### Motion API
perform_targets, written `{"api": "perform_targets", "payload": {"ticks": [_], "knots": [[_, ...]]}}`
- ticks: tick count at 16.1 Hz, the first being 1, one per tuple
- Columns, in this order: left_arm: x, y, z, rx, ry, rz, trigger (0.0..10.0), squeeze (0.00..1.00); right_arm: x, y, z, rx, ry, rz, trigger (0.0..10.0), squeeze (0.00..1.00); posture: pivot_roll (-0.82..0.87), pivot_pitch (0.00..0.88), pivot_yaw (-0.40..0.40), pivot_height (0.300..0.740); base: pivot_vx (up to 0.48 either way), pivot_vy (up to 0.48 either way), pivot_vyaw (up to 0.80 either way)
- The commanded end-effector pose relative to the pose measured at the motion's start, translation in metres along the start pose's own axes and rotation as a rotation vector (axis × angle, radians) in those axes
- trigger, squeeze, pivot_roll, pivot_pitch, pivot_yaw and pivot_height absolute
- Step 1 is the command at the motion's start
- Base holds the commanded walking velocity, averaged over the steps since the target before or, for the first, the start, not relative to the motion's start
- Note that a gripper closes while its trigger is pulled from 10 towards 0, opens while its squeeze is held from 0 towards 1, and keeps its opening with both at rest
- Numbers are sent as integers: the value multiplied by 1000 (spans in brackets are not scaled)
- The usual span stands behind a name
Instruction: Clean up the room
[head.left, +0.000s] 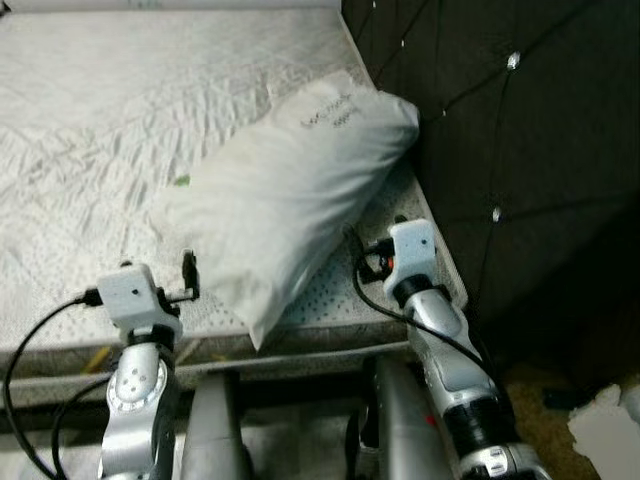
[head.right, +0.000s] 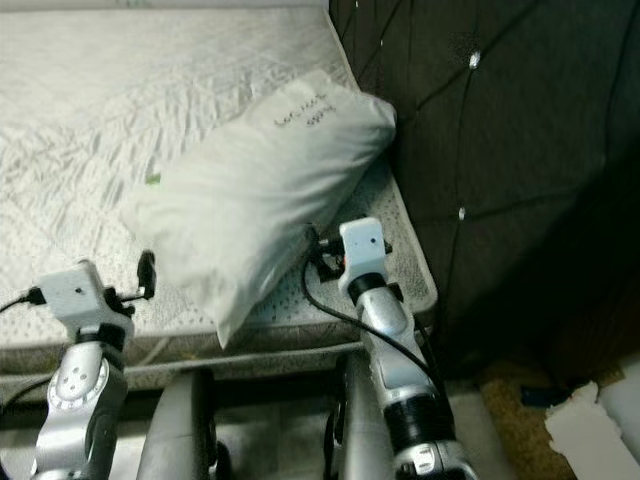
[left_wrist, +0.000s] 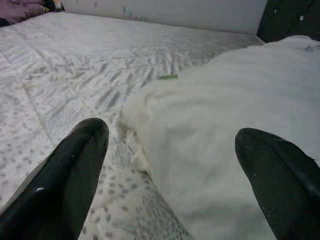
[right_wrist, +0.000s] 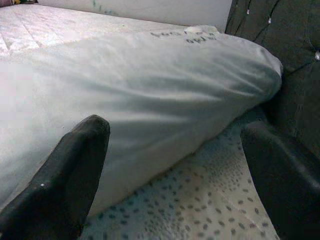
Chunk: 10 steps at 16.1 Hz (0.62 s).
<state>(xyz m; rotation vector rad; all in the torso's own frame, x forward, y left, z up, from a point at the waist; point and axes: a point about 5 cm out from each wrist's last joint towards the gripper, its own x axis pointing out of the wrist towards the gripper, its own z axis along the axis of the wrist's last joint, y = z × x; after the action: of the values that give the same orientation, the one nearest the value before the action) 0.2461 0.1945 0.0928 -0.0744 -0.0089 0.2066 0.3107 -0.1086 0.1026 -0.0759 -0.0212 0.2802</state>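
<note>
A white pillow (head.left: 290, 190) with dark handwriting near its top lies diagonally on the bare quilted mattress (head.left: 100, 120), its upper end against the dark headboard (head.left: 520, 150). My left gripper (head.left: 186, 278) is at the pillow's lower left corner. In the left wrist view it is open (left_wrist: 175, 165), with that corner between its black fingers (left_wrist: 75, 165). My right gripper (head.left: 362, 255) is at the pillow's lower right side, near the mattress edge. It is open (right_wrist: 175, 165) too, the pillow's long side before it and patterned mattress under it.
The tufted headboard runs along the right of the bed. A small green speck (head.left: 182, 181) lies on the mattress left of the pillow. White paper (head.left: 610, 430) lies on the brownish floor at bottom right. The mattress's front edge (head.left: 300, 340) is just ahead of my arms.
</note>
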Motion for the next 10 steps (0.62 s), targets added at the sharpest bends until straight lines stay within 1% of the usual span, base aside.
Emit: {"api": "perform_targets", "payload": {"ticks": [1, 3, 5, 7, 9, 10], "knots": [[0, 0, -3, 6, 21, -5, 10000, 0, 0, 2, -2, 10, 11, 17, 10000, 0, 73, 97, -10, 511, 0, 0, 0], [0, 0, -3, 7, 21, -5, 10000, 0, 1, 5, -2, 10, 11, 43, 10000, 0, 73, 96, -10, 491, 0, 0, 0], [1, 0, -3, 7, 22, -5, 10000, 0, 3, 10, -3, 30, 27, 100, 10000, 0, 74, 91, -9, 491, 0, 0, 0], [1, 0, -4, 8, 23, -3, 10000, 0, 4, 10, -5, -10, 45, 108, 10000, 0, 76, 87, -9, 491, 0, 0, 0], [1, -1, -4, 10, 22, -2, 10000, 0, 4, 14, -4, -37, 30, 136, 10000, 0, 78, 84, -10, 491, 0, 0, 800], [2, 0, -4, 11, 21, -2, 10000, 0, 4, 15, -4, -26, 36, 142, 10000, 0, 79, 83, -10, 491, 0, 0, 794]]}}
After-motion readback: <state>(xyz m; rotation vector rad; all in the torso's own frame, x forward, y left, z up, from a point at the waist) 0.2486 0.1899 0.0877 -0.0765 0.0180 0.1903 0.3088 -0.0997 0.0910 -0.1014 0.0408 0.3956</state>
